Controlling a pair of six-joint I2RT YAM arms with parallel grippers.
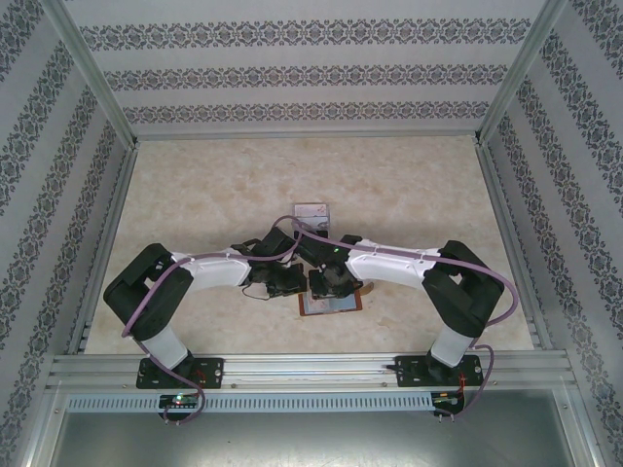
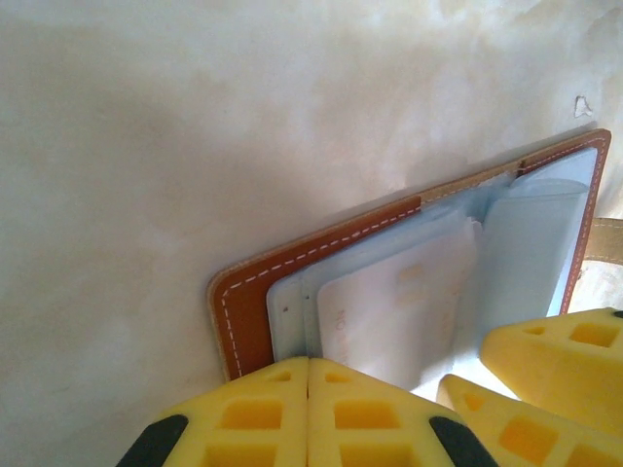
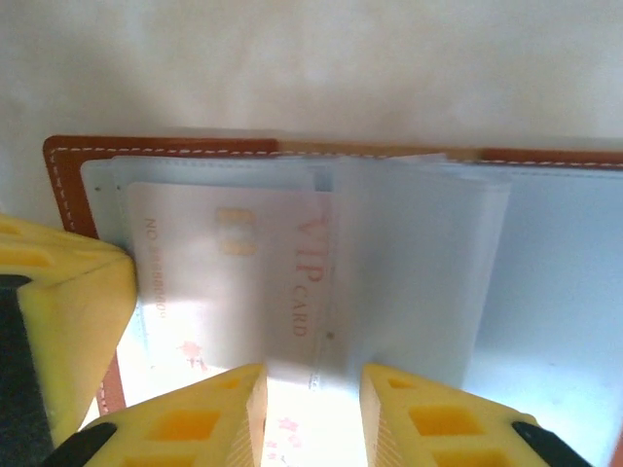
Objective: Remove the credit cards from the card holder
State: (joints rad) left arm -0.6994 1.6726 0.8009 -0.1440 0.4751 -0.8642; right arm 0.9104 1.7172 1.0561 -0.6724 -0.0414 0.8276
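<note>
- The holder point(image 1: 336, 305) lies open and flat on the table point(image 1: 195, 195), close in front of the 2 arm bases, with its bluish lining facing up.
- My left gripper point(image 2: 309, 394) is clenched: its 2 yellow fingers touch each other and nothing is visible between them. It sits at one brown corner of the holder, and I judge that it is pinning the holder down.
- My right gripper point(image 3: 307, 404) is just beside it, the jaws partly apart and grasping nothing that I can see. The lower edge of a pale card point(image 3: 234, 282) lies in the gap.
- This card, marked VIP, is partly under a clear sleeve point(image 3: 419, 272) of the holder. I judge the step in hand is pulling a card out.
- The next move asks the right fingers to catch the card edge alone, not the sleeve, and then draw it along the slot.
- Just beyond the grippers a small pale square thing point(image 1: 311, 214) rests on the table. I cannot tell what it is.
</note>
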